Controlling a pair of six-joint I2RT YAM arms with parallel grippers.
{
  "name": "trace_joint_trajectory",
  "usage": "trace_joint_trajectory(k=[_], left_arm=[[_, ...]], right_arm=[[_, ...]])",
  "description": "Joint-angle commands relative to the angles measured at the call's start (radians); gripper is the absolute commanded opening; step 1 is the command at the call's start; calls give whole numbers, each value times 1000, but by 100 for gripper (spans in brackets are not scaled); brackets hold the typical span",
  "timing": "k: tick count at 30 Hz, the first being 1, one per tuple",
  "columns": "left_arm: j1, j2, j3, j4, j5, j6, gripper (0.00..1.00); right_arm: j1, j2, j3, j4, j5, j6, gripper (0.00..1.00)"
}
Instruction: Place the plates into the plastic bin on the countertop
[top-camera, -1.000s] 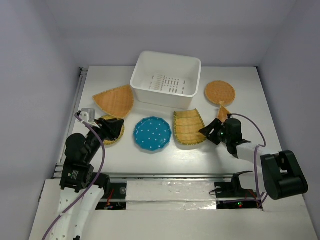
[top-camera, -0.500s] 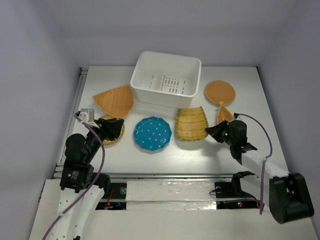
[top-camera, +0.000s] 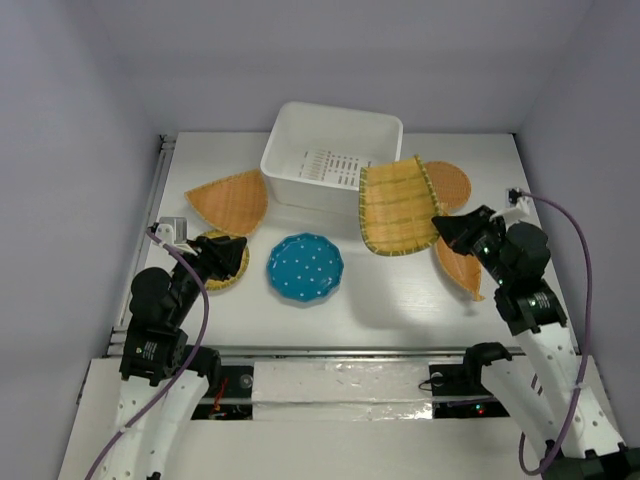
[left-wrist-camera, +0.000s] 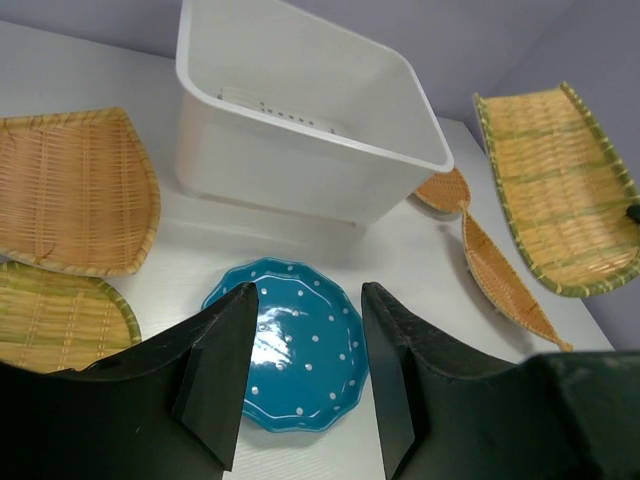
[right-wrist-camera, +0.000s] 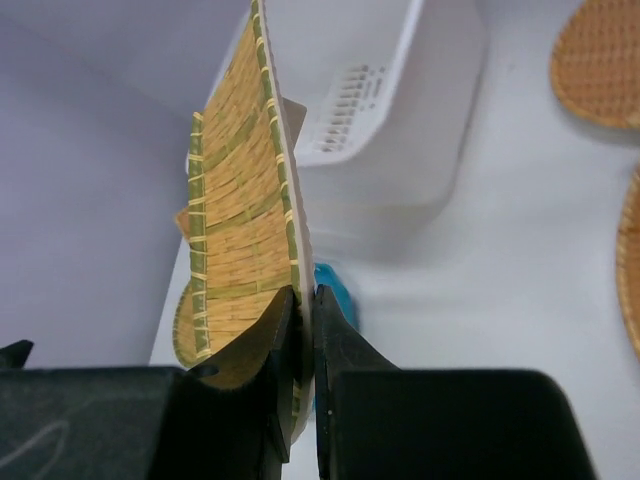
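My right gripper (top-camera: 442, 226) is shut on the edge of a squarish wicker plate (top-camera: 397, 204) with green bands and holds it in the air, tilted, beside the right end of the white plastic bin (top-camera: 332, 160). In the right wrist view the plate (right-wrist-camera: 235, 220) stands edge-on between the fingers (right-wrist-camera: 335, 350). The teal dotted plate (top-camera: 304, 266) lies on the countertop (top-camera: 400, 300), and shows between my open left gripper (left-wrist-camera: 305, 375) fingers. My left gripper (top-camera: 230, 258) hovers over a small wicker plate (top-camera: 212, 277).
A fan-shaped wicker plate (top-camera: 230, 200) lies left of the bin. A round wicker plate (top-camera: 450, 183) and a leaf-shaped one (top-camera: 458, 268) lie at the right, partly under the lifted plate. A metal rail (top-camera: 158, 190) runs along the left edge.
My right gripper has lifted the squarish wicker plate off the countertop and carried it up and back toward the bin's right end. The left arm has not moved.
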Motion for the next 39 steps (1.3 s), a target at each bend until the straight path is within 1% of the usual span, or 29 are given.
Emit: trace_joint_trajectory(k=[1,2,4,5,8,9,11,12,14,15,16,19,20,23,28,32,33,36,37,39], left_arm=[[-4,-15,-4,26,-13,-6,43],[-4,-17,-4,26,-14,-6,44],[-4,-18,-5,26,-14,-6,44],[-4,-20,-5,27,-13,-6,44],[-4,-21,-5,29,-11,-6,44],[-4,-23,-5,29,-10,-6,44],[-4,-26,-5,30,-10,-6,44],[-4,-29,-7,30,-10,-6,45],[-4,-31,-7,30,-11,-6,45],[-4,-32,-7,30,-13,-6,45],[-4,-34,-7,30,-11,-6,45],[-4,-35,-7,30,-13,-6,45],[-4,-37,-7,30,-13,-6,45],[-4,-40,-7,29,-16,-6,45],[-4,-41,-7,27,-16,-6,46],[-4,-43,-7,27,-17,-6,46],[-4,-43,-7,27,-17,-6,46],[-4,-43,-7,29,-17,-6,46],[-4,-43,-7,29,-17,-8,46],[-4,-44,-7,29,-19,-8,46]], right_arm=[[4,98,109,136,-75,-45,0],[4,124,156,175,-69,-51,0],[4,194,215,199,-64,-68,0],[4,272,264,240,-78,-71,0],[4,403,339,323,-89,-86,0],[4,496,400,334,-89,-105,0],[4,586,460,355,-81,-110,0],[4,673,521,361,-83,-113,0],[4,751,571,396,-78,-108,0],[4,794,598,398,-72,-110,0],[4,883,662,395,-71,-111,0],[13,1007,746,363,-68,-117,0],[24,1076,790,349,-69,-116,0],[47,1187,865,319,-57,-129,0],[108,1313,954,277,-23,-146,0],[119,1390,988,254,-15,-134,0],[119,1408,997,248,-9,-131,2],[130,1428,1013,233,9,-130,23],[130,1431,1022,193,18,-131,34],[130,1430,1031,174,32,-134,42]])
